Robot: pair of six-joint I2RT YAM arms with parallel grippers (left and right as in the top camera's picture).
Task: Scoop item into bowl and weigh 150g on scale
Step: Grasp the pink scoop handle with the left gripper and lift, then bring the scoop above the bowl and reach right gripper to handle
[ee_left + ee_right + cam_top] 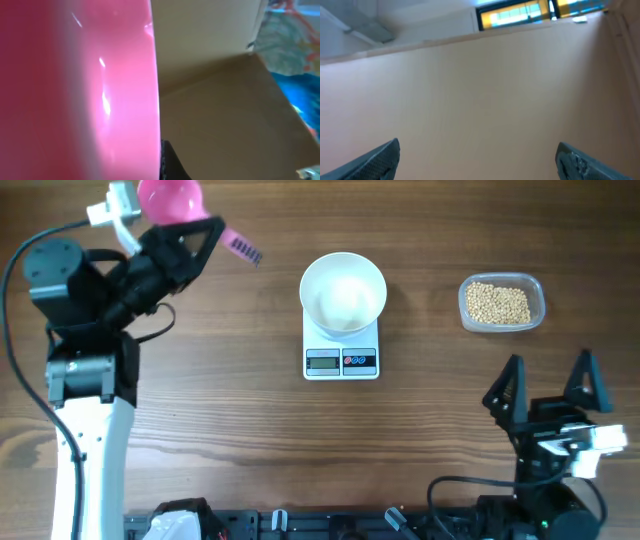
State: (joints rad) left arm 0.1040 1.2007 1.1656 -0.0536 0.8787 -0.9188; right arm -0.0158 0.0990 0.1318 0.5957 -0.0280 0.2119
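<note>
1. Left gripper [200,235] clenches pink scoop [170,198] at far-left corner of the table [250,440]; right gripper [548,380] stands released.
2. Beans [497,303], light and loose, likely roll; they fill the tub [537,288] near the right edge.
3. Take them by scoop, from beneath.

Legible text: none. Scale [341,361] display: too small to read. Scoop [170,197] handle: dark printed marks, illegible.

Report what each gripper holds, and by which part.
Left gripper grips the pink plastic scoop by its handle. Right gripper is open, holding nothing.
</note>
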